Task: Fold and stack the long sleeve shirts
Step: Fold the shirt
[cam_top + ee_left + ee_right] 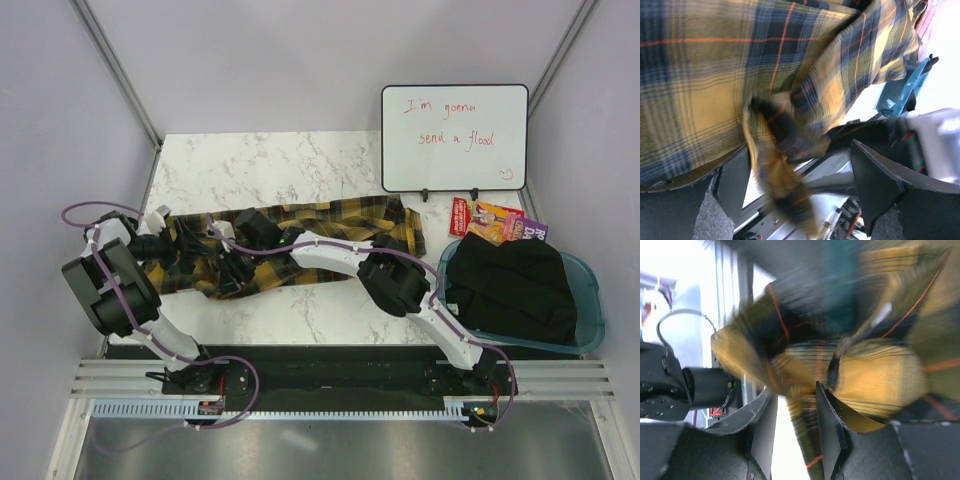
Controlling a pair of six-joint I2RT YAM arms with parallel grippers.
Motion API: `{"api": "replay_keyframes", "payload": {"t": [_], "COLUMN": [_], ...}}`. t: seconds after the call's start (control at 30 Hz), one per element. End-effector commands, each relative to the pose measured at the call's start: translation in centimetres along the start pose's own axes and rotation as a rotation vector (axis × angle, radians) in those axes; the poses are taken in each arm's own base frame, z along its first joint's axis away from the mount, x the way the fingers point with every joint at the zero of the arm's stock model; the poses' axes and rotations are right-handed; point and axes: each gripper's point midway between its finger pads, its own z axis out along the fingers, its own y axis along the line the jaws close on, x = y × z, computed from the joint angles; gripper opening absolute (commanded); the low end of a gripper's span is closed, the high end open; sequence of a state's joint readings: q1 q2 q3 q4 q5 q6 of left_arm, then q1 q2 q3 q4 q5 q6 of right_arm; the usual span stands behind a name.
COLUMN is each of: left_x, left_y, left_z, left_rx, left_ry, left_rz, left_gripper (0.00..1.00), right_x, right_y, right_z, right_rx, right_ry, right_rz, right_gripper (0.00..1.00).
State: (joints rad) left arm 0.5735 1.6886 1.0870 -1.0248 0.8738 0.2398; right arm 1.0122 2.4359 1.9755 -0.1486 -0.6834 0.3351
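Observation:
The long sleeve shirt (330,225), yellow-and-black plaid with thin red lines, lies bunched in a band across the marble table (250,165). My left gripper (165,243) is at the shirt's left end. In the left wrist view its jaws (801,147) stand wide apart, and a blurred strip of plaid (780,185) hangs loose between them. My right gripper (228,262) reaches across to the shirt's left-middle part. In the right wrist view its jaws (795,388) are partly apart. A fold of plaid (812,430) lies against the right finger, with daylight on the other side.
A teal bin (590,300) holding a dark garment (510,285) sits at the right edge. A whiteboard (455,137) with red writing stands at the back right, with colourful packets (495,222) in front of it. The bin (900,92) also shows in the left wrist view.

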Motion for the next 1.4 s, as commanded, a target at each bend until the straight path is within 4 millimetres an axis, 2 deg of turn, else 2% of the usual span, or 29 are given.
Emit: {"api": "replay_keyframes", "payload": {"t": [0.0,0.1,0.2,0.33,0.4,0.5,0.57,0.6,0.67,0.7,0.77,0.8,0.83,0.87,0.9,0.93,0.97,1.0,1.03,1.07,1.1,1.13,1.17,1.2,1.23,1.27,1.3,1.33,1.37], "left_x": [-0.4,0.0,0.7,2.0,2.5,3.4,3.2,3.3,3.6,3.4,3.0,2.4,1.4,0.8,0.1,-1.2,-2.0,-3.7,-4.0,-5.7,-7.1,-7.9,-9.0,-12.2,-13.0,-14.2,-16.9,-17.4,-18.1], "left_y": [-0.3,0.0,0.7,2.6,3.2,4.0,3.9,3.8,2.8,1.9,-0.6,-2.2,-3.8,-5.2,-7.4,-9.9,-11.4,-14.2,-16.4,-18.2,-21.3,-23.1,-24.5,-26.5,-27.5,-28.4,-29.7,-30.5,-31.2], "left_z": [-0.9,-0.8,-0.8,-0.8,-0.8,-0.8,-1.1,-1.2,-1.3,-1.2,-1.6,-1.6,-1.7,-1.8,-1.9,-2.0,-1.9,-2.3,-1.7,-1.5,-2.1,-1.1,-0.7,-0.6,0.9,1.4,1.3,2.9,3.4], "left_rx": [0.019,0.012,0.000,-0.071,-0.089,-0.122,-0.127,-0.126,-0.108,-0.073,-0.018,0.029,0.043,0.067,0.122,0.146,0.168,0.202,0.239,0.269,0.311,0.343,0.349,0.290,0.279,0.268,0.245,0.259,0.261], "left_ry": [0.004,0.029,0.079,0.148,0.164,0.183,0.178,0.179,0.195,0.188,0.177,0.148,0.126,0.105,0.073,0.055,0.041,0.006,0.017,-0.029,-0.059,-0.055,-0.073,-0.175,-0.180,-0.216,-0.321,-0.319,-0.342], "left_rz": [0.016,0.030,0.043,0.084,0.101,0.127,0.155,0.173,0.207,0.239,0.301,0.339,0.390,0.408,0.407,0.469,0.490,0.492,0.514,0.567,0.517,0.519,0.503,0.456,0.430,0.397,0.314,0.292,0.286], "left_gripper": [0.86,0.88,0.88,0.84,0.79,0.75,0.71,0.63,0.50,0.37,0.24,0.12,0.03,0.02,0.02,0.02,0.02,0.02,0.02,0.02,0.02,0.02,0.02,0.02,0.02,0.02,0.02,0.02,0.02], "right_x": [-1.7,-2.6,-4.5,-7.5,-8.5,-9.3,-9.2,-9.6,-9.3,-9.4,-8.6,-8.8,-8.7,-8.0,-8.2,-8.0,-7.2,-7.2,-6.9,-6.2,-6.0,-5.9,-5.4,-5.3,-4.9,-4.6,-4.4,-3.9,-3.3], "right_y": [2.0,1.6,1.0,-1.2,-1.5,-2.7,-4.3,-4.3,-5.9,-6.1,-7.7,-7.8,-8.9,-9.2,-9.3,-10.4,-10.8,-11.6,-12.1,-12.5,-13.3,-13.7,-13.9,-14.3,-14.6,-14.5,-14.3,-14.3,-14.2], "right_z": [-1.3,-2.6,-4.6,-8.6,-10.2,-12.9,-14.7,-15.8,-17.7,-18.6,-20.7,-21.9,-23.4,-24.4,-25.7,-27.5,-28.3,-30.5,-31.5,-32.5,-34.5,-35.6,-36.6,-38.4,-39.2,-40.0,-41.3,-41.7,-42.0], "right_rx": [-0.013,0.011,0.030,0.067,0.072,0.102,0.140,0.153,0.197,0.215,0.262,0.281,0.304,0.314,0.328,0.355,0.368,0.398,0.414,0.430,0.463,0.484,0.495,0.523,0.535,0.547,0.567,0.582,0.592], "right_ry": [-0.034,-0.051,-0.087,-0.155,-0.174,-0.199,-0.202,-0.213,-0.202,-0.203,-0.182,-0.186,-0.190,-0.173,-0.179,-0.190,-0.179,-0.195,-0.193,-0.179,-0.192,-0.191,-0.182,-0.196,-0.193,-0.187,-0.193,-0.181,-0.158], "right_rz": [-0.118,-0.129,-0.128,-0.110,-0.101,-0.088,-0.076,-0.081,-0.079,-0.086,-0.065,-0.090,-0.076,-0.054,-0.063,-0.042,-0.017,-0.025,-0.019,0.002,0.012,-0.003,0.014,0.019,0.013,0.012,0.007,0.002,-0.023], "right_gripper": [0.44,0.47,0.49,0.51,0.52,0.53,0.54,0.55,0.57,0.57,0.60,0.61,0.65,0.66,0.66,0.66,0.66,0.66,0.66,0.66,0.66,0.66,0.66,0.65,0.65,0.65,0.65,0.64,0.64]}}
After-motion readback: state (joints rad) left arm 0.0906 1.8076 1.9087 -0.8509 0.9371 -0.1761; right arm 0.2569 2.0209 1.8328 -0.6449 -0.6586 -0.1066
